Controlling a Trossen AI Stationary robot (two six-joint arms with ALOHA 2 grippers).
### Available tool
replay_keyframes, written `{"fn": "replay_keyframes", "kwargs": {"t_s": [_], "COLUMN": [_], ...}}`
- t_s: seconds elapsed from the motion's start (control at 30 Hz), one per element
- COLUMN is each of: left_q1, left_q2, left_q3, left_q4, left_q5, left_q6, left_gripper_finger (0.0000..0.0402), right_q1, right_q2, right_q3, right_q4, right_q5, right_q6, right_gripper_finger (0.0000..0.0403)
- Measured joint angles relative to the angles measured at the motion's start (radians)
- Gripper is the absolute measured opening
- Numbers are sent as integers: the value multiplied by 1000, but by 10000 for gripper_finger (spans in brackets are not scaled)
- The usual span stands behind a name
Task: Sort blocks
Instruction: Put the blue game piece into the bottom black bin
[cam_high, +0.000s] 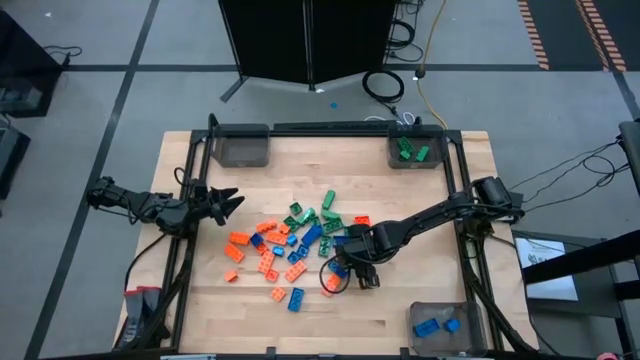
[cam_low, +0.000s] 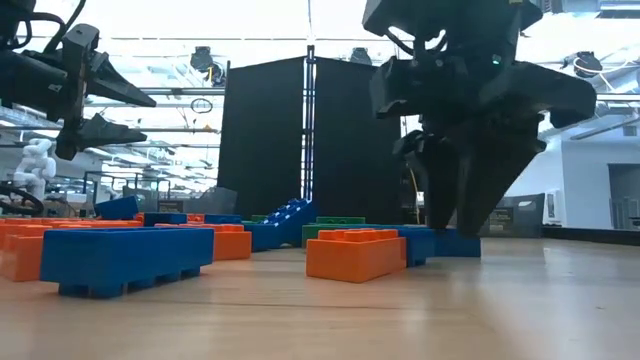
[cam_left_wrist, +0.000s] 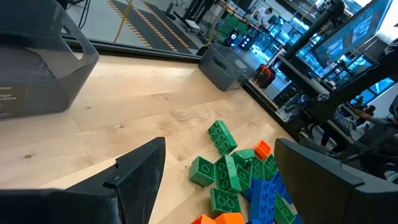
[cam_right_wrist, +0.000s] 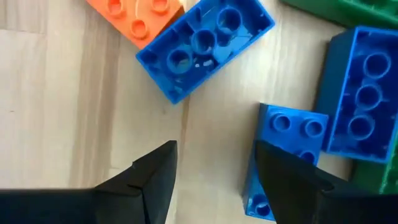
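Blue brick (cam_low: 125, 258) nearest | blocks (cam_high: 290, 245) mostly unsorted | few binned (cam_high: 417, 150) | right gripper (cam_high: 352, 272) open over pile | left gripper (cam_high: 222, 203) open, waiting

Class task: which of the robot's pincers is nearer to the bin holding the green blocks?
Right. The right pincer works low at the pile, diagonally below that bin; the left pincer waits farther off, across the table.

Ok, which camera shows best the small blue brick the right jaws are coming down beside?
The right wrist view: the small blue brick shows clearly beside the open right gripper. The low view shows it only from the side, below that gripper; the high view buries it under the arm; the left wrist view misses it.
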Motion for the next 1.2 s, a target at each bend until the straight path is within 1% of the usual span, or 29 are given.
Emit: {"fn": "replay_keyframes", "kwargs": {"t_s": [0.1,0.27,0.4,0.47,0.77,0.9,1.0,1.1,1.2], "left_q1": [0,0,0,0,0,0,0,0,0], "left_q2": [0,0,0,0,0,0,0,0,1], "left_q3": [0,0,0,0,0,0,0,0,0], "left_q4": [0,0,0,0,0,0,0,0,0], "left_q5": [0,0,0,0,0,0,0,0,0], "left_q6": [0,0,2,16,21,21,21,21,21], "left_gripper_finger": [303,303,303,303,303,303,303,303,303], "right_q1": [10,35,40,38,28,10,-10,-31,-42], "right_q2": [-46,-134,-162,-159,-56,-21,-15,-17,-16], "right_q3": [-7,-4,-4,-2,-9,-49,-91,-117,-122], "right_q4": [-22,-142,-128,-112,-69,-38,-2,13,29], "right_q5": [2,82,163,185,181,182,177,136,99], "right_q6": [52,124,144,146,128,141,183,218,212], "right_gripper_finger": [210,210,210,210,210,210,210,208,184]}}
